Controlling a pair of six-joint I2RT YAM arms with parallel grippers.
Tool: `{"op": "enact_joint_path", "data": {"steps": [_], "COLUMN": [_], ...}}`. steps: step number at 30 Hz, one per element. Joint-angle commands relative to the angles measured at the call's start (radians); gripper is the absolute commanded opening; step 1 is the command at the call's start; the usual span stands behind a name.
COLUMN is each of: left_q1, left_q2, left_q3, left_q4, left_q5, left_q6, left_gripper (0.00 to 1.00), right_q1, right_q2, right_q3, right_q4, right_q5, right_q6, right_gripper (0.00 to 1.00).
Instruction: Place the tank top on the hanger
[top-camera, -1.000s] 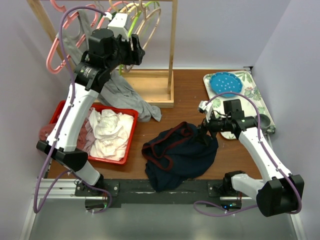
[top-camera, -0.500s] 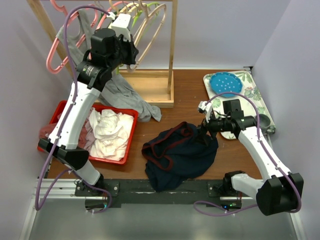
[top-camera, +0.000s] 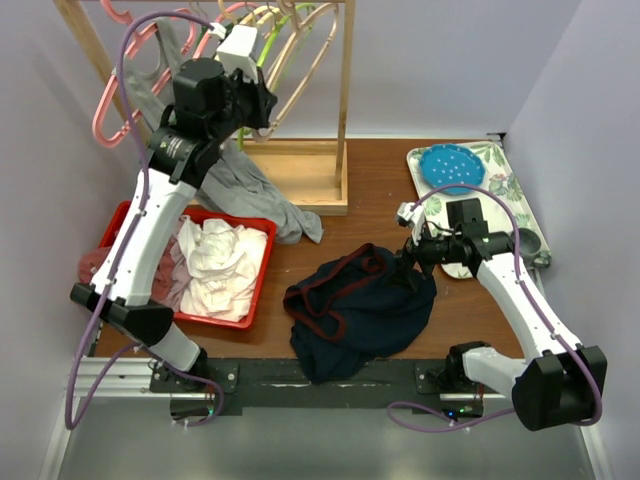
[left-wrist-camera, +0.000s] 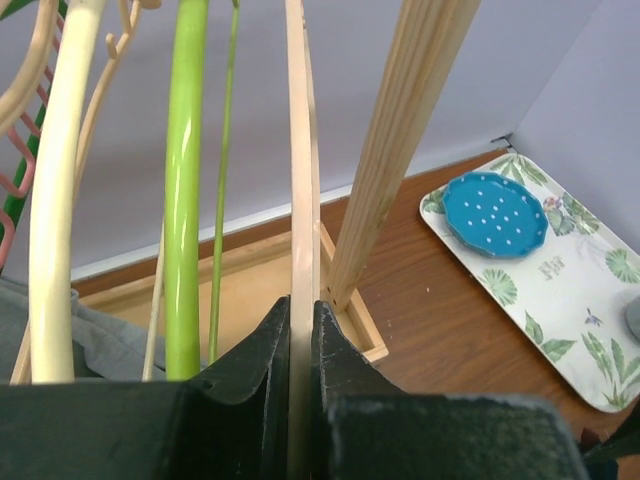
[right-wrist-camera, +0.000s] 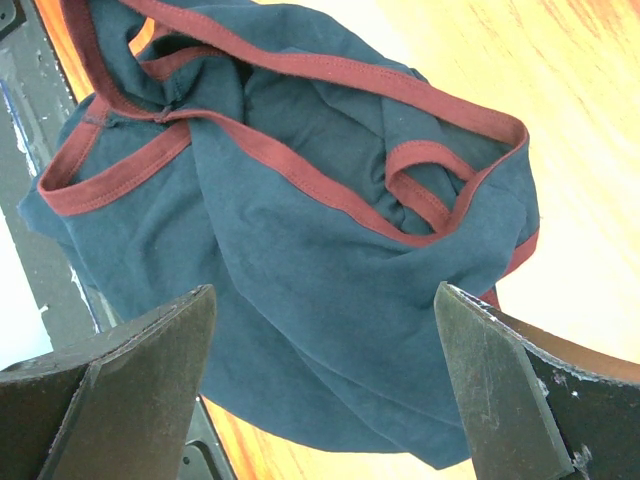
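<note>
The dark navy tank top (top-camera: 360, 310) with dark red trim lies crumpled on the table between the arm bases. In the right wrist view the tank top (right-wrist-camera: 300, 220) fills the frame. My right gripper (top-camera: 405, 262) hovers at its right edge. Seen from that wrist, the right gripper (right-wrist-camera: 322, 290) is open wide above the cloth with nothing between its fingers. Up on the rack hangs the thin tan hanger (top-camera: 308, 62). My left gripper (top-camera: 262, 100) is shut on its lower arm. From the left wrist, the hanger (left-wrist-camera: 298, 150) runs straight up out of the left gripper (left-wrist-camera: 300, 305), pinched tight.
The wooden rack post (top-camera: 345, 100) stands just right of the hanger. Pink hangers (top-camera: 115, 90), a green hanger (left-wrist-camera: 185, 200) and a pale yellow hanger (left-wrist-camera: 60, 200) hang alongside, over a grey top (top-camera: 235, 180). A red bin (top-camera: 258, 275) holds a white garment (top-camera: 220, 265). A leaf-print tray (top-camera: 500, 185) carries a blue plate (top-camera: 450, 165).
My left gripper has closed on the tan hanger and stayed in place at the rack. The right arm and the tank top have not moved.
</note>
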Motion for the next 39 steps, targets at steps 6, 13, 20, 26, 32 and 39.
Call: {"op": "enact_joint_path", "data": {"steps": [6,13,20,26,32,39], "left_q1": [0.004,0.004,0.004,0.004,0.003,-0.022], "left_q2": [-0.335,-0.57,-0.921,-1.061,-1.031,-0.989], "left_q3": [-0.248,-0.528,-0.878,-1.183,-1.308,-1.34], "left_q4": [0.125,0.06,-0.008,0.13,0.338,0.423], "left_q5": [0.136,0.248,0.45,0.736,0.917,0.969], "left_q6": [0.061,0.109,0.103,-0.052,-0.167,-0.185], "left_gripper": [0.0,0.0,0.0,0.0,0.0,0.0], "right_q1": [-0.007,-0.014,-0.013,-0.011,0.058,0.193], "right_q2": [0.013,-0.008,-0.01,0.074,0.128,0.161], "right_q3": [0.011,0.021,0.251,0.633,0.784,0.639], "right_q4": [-0.022,-0.085,-0.522,-0.799,-0.757,-0.605], "right_q5": [-0.047,-0.135,-0.198,-0.202,-0.265,-0.25], "right_q6": [-0.035,-0.117,-0.518,-0.644,-0.479,-0.313], "right_gripper": [0.96,0.96,0.96,0.97,0.96,0.93]}}
